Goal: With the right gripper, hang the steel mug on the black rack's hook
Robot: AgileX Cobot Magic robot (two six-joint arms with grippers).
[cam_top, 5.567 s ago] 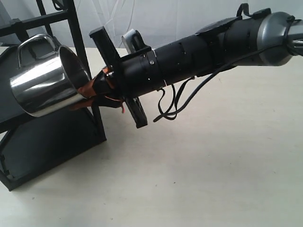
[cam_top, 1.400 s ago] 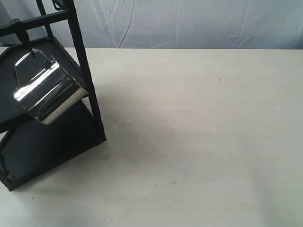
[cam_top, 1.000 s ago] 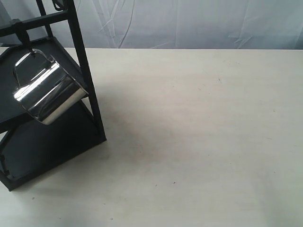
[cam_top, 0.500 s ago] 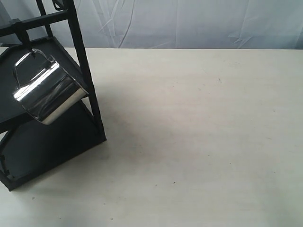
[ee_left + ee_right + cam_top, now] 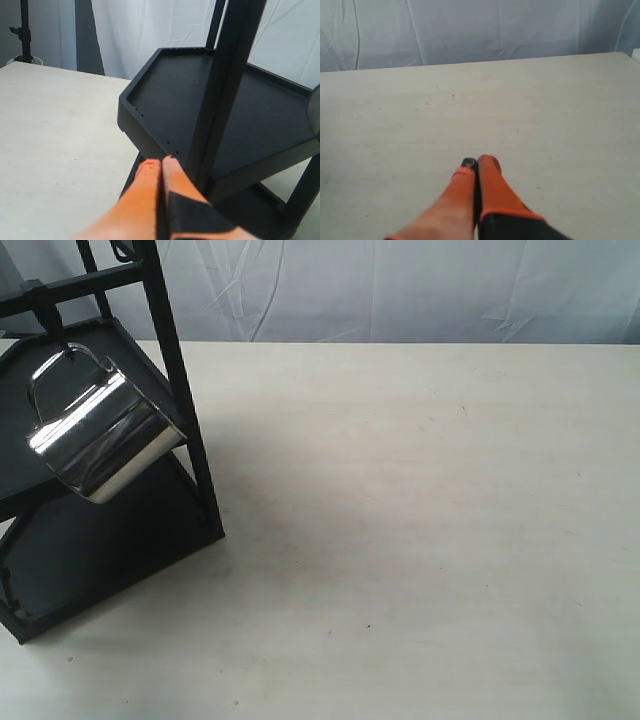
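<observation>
Exterior view, far left: the black rack stands at the table edge, its thin square posts rising out of frame and two flat dark trays set one above the other. The steel mug hangs by its looped handle from the hook, a short black prong dropping from the rack's crossbar; the mug body tilts, open end up and toward the right, in front of the upper tray and just left of the front post. No gripper touches the mug, and neither arm appears in the exterior view. Right of the rack the pale table surface runs to a creased white curtain behind it. Left wrist view: the left gripper sits beside the rack, orange fingers pressed together with nothing between them, tips close to a post and below the edge of the upper tray. Right wrist view: the right gripper hovers over bare table, well apart from the rack, its orange fingers likewise clenched and holding nothing, curtain beyond.
</observation>
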